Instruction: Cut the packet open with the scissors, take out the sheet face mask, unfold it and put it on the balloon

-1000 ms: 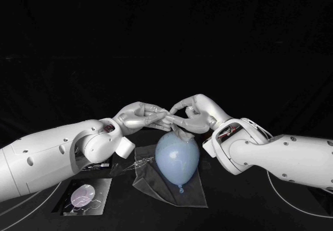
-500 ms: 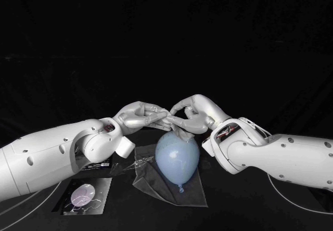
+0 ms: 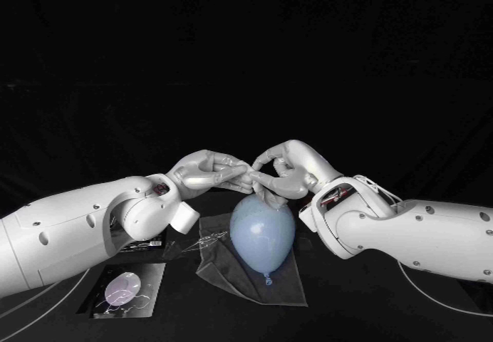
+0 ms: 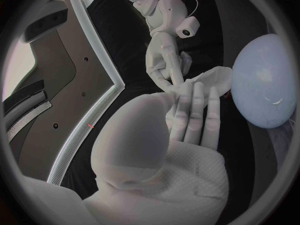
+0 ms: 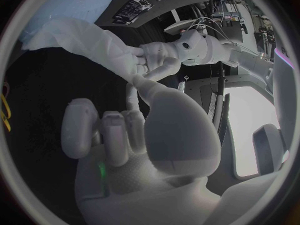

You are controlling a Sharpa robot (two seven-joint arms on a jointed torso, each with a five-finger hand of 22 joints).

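A pale blue balloon (image 3: 263, 231) lies on the table with its knot towards me. Just above its far end my left hand (image 3: 211, 173) and right hand (image 3: 288, 168) meet fingertip to fingertip. Between them they pinch the bunched white sheet mask (image 3: 263, 189), which hangs down onto the balloon's top. The left wrist view has my left hand (image 4: 187, 116) holding the mask (image 4: 214, 78) beside the balloon (image 4: 265, 80), with the right hand (image 4: 164, 50) opposite. From the right wrist, my right hand (image 5: 125, 130) grips the mask (image 5: 81, 37) and the left hand (image 5: 161, 60) holds its other end.
A dark grey cloth (image 3: 241, 274) lies under the balloon. The printed packet (image 3: 123, 291) lies flat at the front left, with another dark piece (image 3: 144, 246) just behind it. A white cable (image 3: 432, 296) loops on the table at the right.
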